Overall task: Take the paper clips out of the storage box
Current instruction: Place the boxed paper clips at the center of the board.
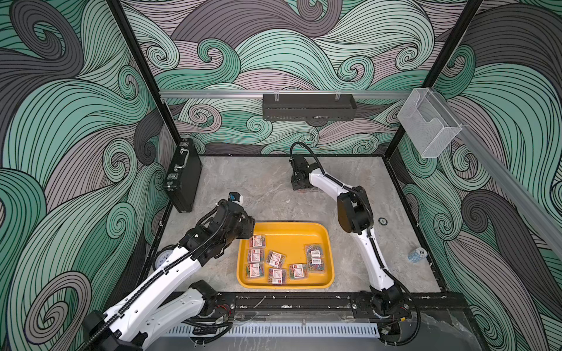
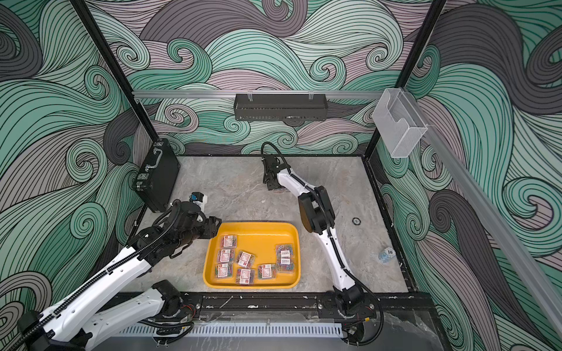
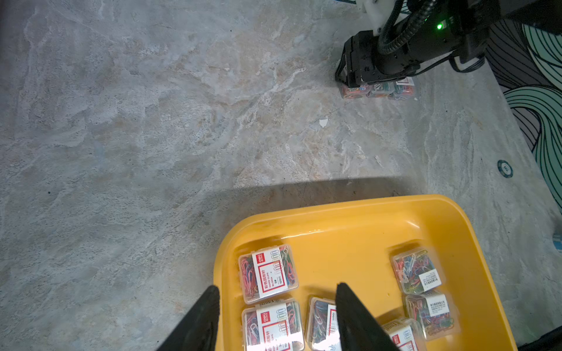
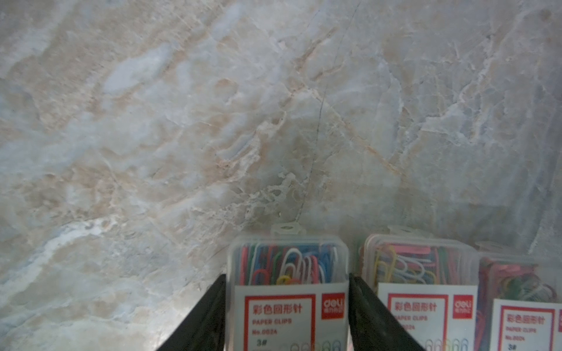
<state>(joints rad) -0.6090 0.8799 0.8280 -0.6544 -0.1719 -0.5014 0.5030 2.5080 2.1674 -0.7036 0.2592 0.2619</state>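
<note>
While my right gripper [image 4: 287, 276] pinches a paper clips box [image 4: 287, 258] toward worktop's far edge, I'd release w/o bumping neighbours [image 4: 419, 264]; left gripper [image 3: 278, 287] half-open, empty.

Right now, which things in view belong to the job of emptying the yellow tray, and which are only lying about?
Job: storage box; paper clips inside it; paper clips out on the table, one box held by the right tool.

Lying about: black briefcase; clear wall holder; black rail basket; small clock; chip stack; single dark chip.

open tabletop [image 1: 258, 182] behind storage box [image 1: 289, 224], briefcase [image 1: 182, 176] against left wall
</note>
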